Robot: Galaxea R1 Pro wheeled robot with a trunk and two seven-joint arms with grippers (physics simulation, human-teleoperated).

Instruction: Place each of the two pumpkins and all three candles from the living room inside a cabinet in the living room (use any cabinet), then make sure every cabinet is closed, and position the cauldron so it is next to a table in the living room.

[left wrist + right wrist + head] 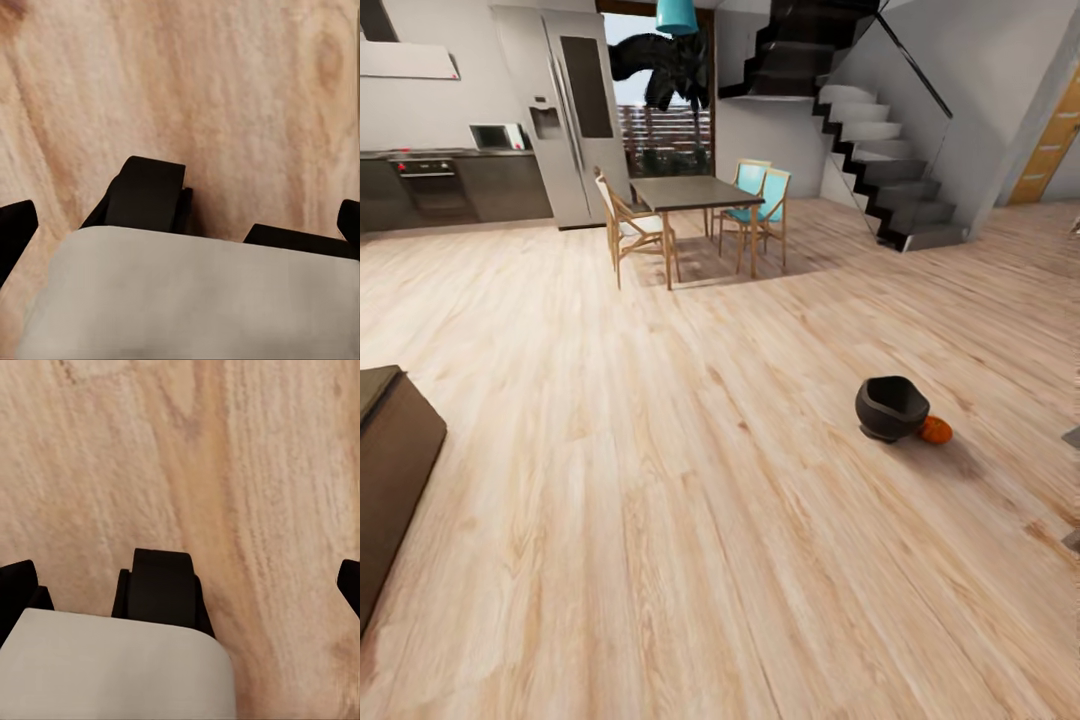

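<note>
Tools spread; one cauldron [891,407], one pumpkin [935,431].

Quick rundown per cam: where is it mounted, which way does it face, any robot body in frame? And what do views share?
Head view: on the head, facing forward and down across the wood floor to cauldron, pumpkin, dining table; no arms visible.
Left wrist view: near the left gripper, facing the floor; fingertips at the side edges, pale robot body and dark wheel below.
Right wrist view: the same for the right gripper.
Shared: the floor.
</note>
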